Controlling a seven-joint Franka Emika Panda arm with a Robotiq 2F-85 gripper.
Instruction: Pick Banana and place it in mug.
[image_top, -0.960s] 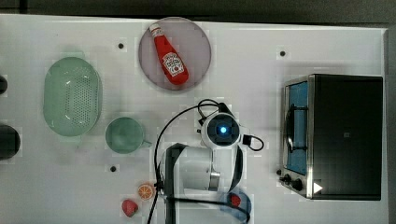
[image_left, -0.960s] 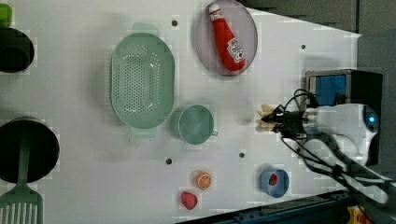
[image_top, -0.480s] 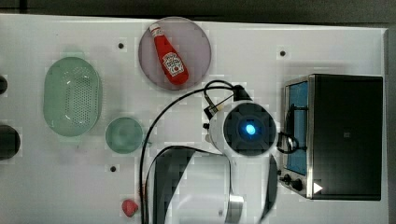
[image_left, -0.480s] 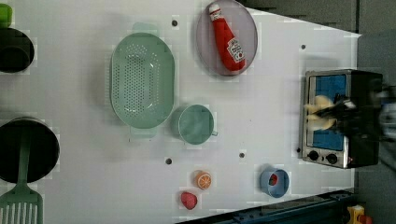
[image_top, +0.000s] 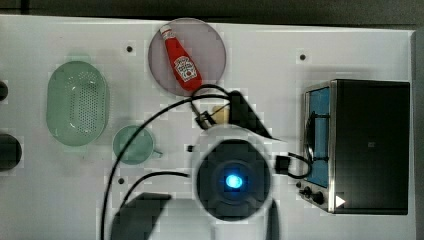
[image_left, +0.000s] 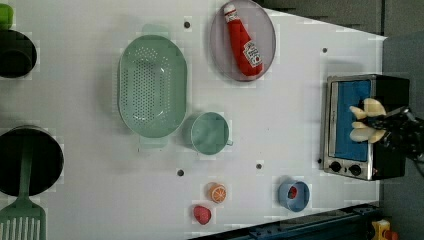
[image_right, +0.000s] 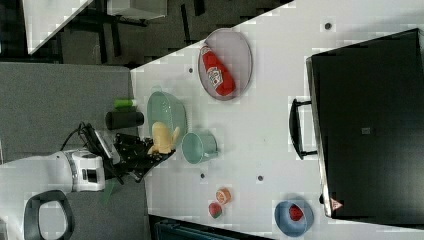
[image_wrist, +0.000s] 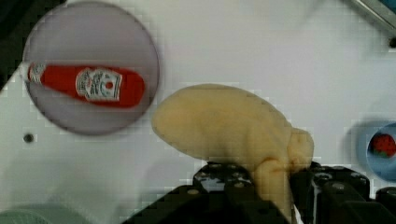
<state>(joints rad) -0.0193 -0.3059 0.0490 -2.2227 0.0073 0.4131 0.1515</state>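
**Ana:** Yellow fills the wrist view: the banana (image_wrist: 224, 128) sits clamped in the gripper (image_wrist: 261, 186), the black fingers (image_wrist: 219, 179) pinching its stem end while the bulk juts out over the white table (image_wrist: 243, 42). The right view shows the same thing, the banana (image_right: 162, 137) held aloft at the end of the arm (image_right: 60, 172).

**Ben:** So it is carried, not yet delivered. Where is the mug?

**Ana:** In the top view the mug (image_top: 133, 145) stands open-mouthed towards the top view's left of the arm, well apart from the banana (image_top: 220, 114).

**Ben:** What could spoil it from here?

**Ana:** The grip looks narrow and off-centre, so a quick swing could probably make the fruit pivot or slip. The mug's mouth seems barely wider than the banana, so a release slightly off would likely leave it propped on the rim or tip the cup.

**Ben:** Anything in the way?

**Ana:** The colander (image_top: 77, 102) sits just beside the mug and is similar in colour, an easy wrong target. Farther off, the ketchup bottle (image_top: 181, 61) lies on the round plate (image_top: 212, 47), and the toaster oven (image_top: 367, 145) stands at the top view's right. In the left view the blue bowl (image_left: 294, 196) and orange slice (image_left: 217, 192) lie near the table's edge, outside the likely path.
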